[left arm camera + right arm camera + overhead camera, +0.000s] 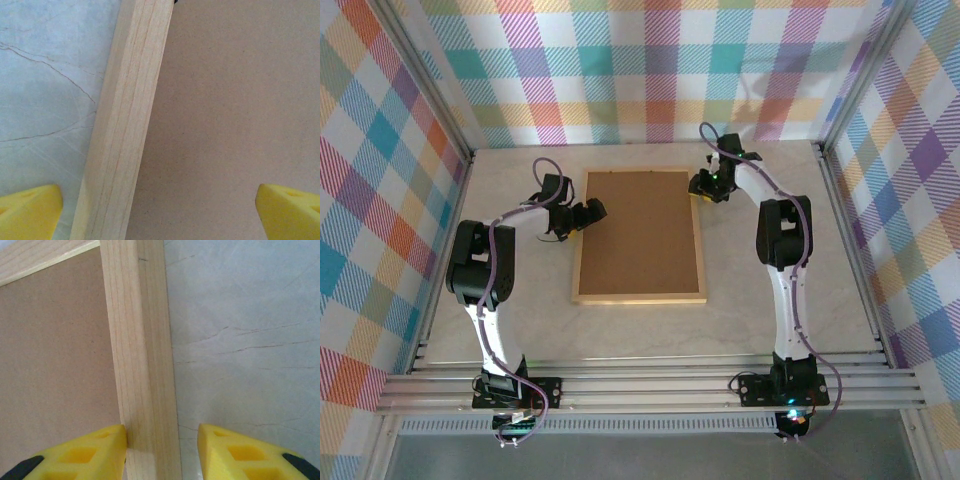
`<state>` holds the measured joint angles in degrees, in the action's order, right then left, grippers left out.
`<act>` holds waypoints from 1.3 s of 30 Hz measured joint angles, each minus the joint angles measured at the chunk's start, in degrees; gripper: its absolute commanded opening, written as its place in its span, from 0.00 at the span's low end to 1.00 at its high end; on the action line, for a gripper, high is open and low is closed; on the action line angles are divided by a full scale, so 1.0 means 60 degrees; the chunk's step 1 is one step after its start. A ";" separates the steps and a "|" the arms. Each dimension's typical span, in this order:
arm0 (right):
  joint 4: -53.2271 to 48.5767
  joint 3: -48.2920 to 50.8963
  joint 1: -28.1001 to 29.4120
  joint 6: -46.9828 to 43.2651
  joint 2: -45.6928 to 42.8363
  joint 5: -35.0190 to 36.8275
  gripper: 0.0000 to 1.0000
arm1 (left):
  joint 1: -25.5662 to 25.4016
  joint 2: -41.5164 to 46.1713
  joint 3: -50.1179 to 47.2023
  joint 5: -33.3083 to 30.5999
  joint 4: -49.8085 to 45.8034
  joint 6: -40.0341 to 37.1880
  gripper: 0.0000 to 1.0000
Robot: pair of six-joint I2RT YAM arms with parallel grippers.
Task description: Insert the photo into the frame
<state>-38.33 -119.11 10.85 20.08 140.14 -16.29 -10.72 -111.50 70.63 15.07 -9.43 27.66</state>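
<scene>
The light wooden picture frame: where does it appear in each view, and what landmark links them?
Top external: the light wooden picture frame lies flat in the picture's centre.
Left wrist: its rail runs diagonally, top centre to bottom left.
Right wrist: its rail runs top to bottom, left of centre.
Shared landmark: the flat brown backing board inside the rails.
</scene>
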 measured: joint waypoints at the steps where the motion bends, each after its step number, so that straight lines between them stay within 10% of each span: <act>1: -0.0025 -0.0022 0.0004 0.0004 0.0004 0.0004 0.43 | 0.0000 0.0000 0.0000 0.0007 0.0000 0.0000 0.99; 39: -0.1526 -0.1129 0.0627 -0.0291 -0.0251 0.1253 0.51 | -0.0047 -0.0051 0.0131 -0.0098 -0.0149 0.0171 0.99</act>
<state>-47.48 -125.89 14.61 18.33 138.63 -8.78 -11.00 -111.81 71.42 14.48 -10.33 28.69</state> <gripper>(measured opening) 0.516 0.988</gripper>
